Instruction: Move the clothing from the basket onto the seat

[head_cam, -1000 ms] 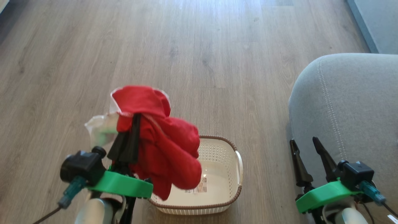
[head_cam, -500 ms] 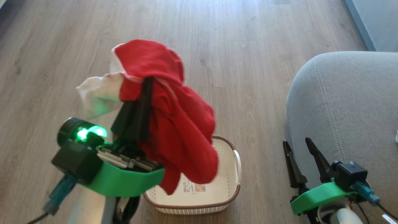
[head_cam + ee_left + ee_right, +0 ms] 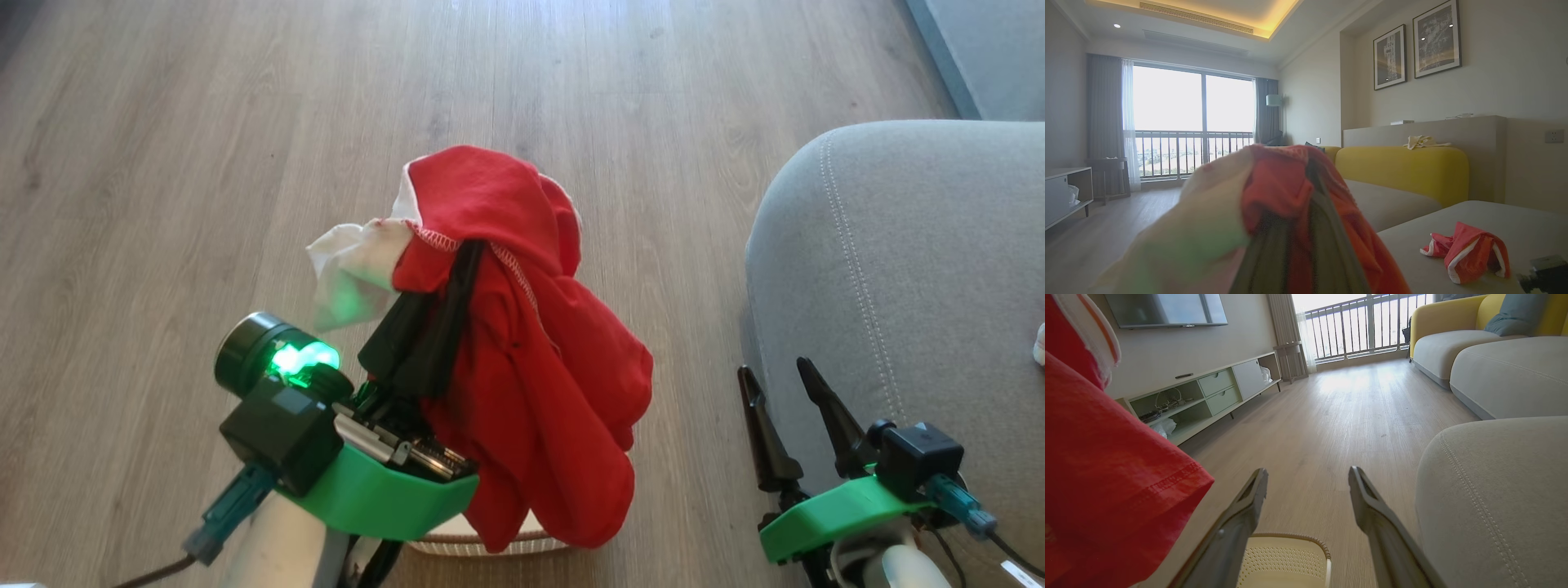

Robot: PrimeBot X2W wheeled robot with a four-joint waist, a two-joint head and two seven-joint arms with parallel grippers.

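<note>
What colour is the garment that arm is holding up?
The garment is bright red with a white panel; the head view shows it best.

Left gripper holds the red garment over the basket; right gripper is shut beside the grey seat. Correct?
No. The right gripper beside the grey seat is open, fingers spread, as the right wrist view shows. The left gripper does hold the red garment over the basket.
</note>
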